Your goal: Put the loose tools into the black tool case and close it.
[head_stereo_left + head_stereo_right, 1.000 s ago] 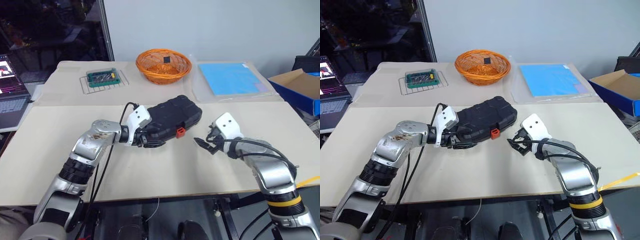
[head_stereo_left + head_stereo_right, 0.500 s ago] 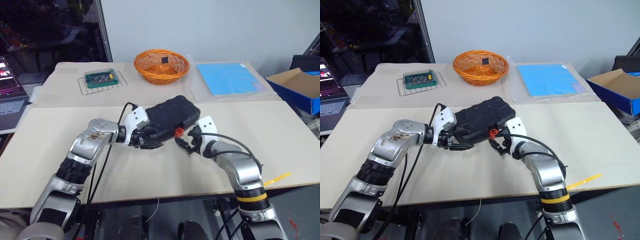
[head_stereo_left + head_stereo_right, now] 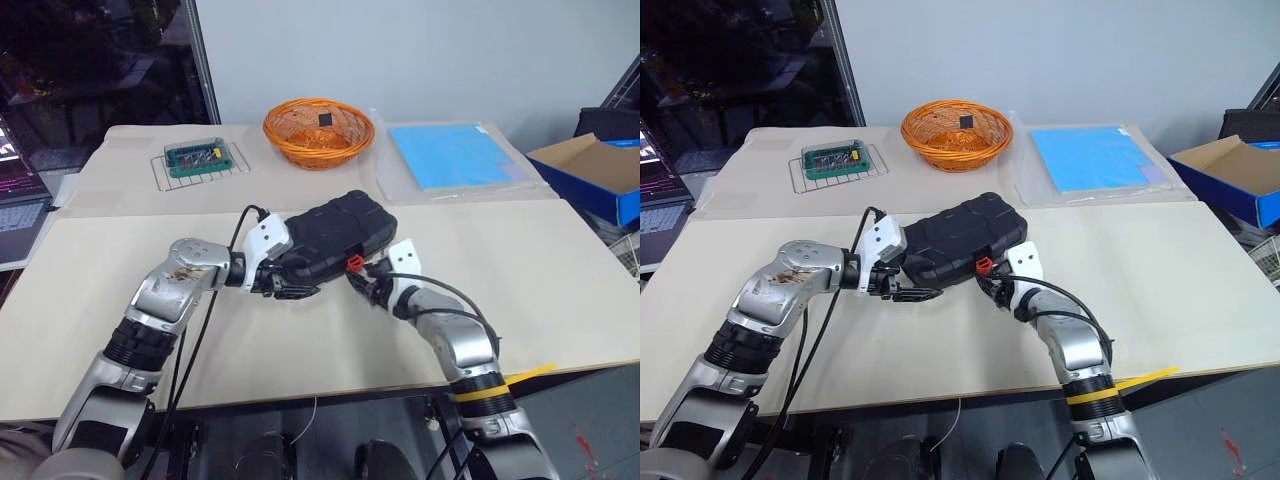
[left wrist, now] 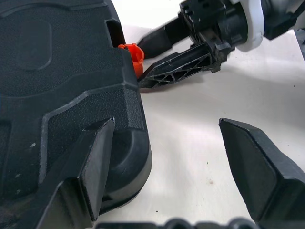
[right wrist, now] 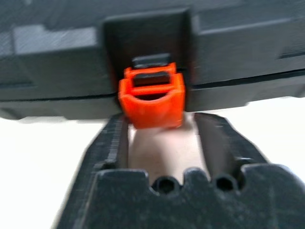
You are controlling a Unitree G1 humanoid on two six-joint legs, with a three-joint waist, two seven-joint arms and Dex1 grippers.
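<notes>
The black tool case lies shut on the table, its red-orange latch facing me. The loose tools are out of view. My left gripper stands open at the case's near left corner. One of its fingers rests on the lid and the other hangs over bare table. My right gripper is at the latch, its fingers narrowed on either side of it. In the left wrist view those right fingers reach the latch from the table side.
A woven orange basket and a green bit box on a wire rack stand at the back. A blue sheet lies back right. Past the table's right edge is a blue cardboard box.
My right gripper has moved left across the table to the case's latch and its fingers have narrowed around it. The left gripper has stayed at the case's corner.
</notes>
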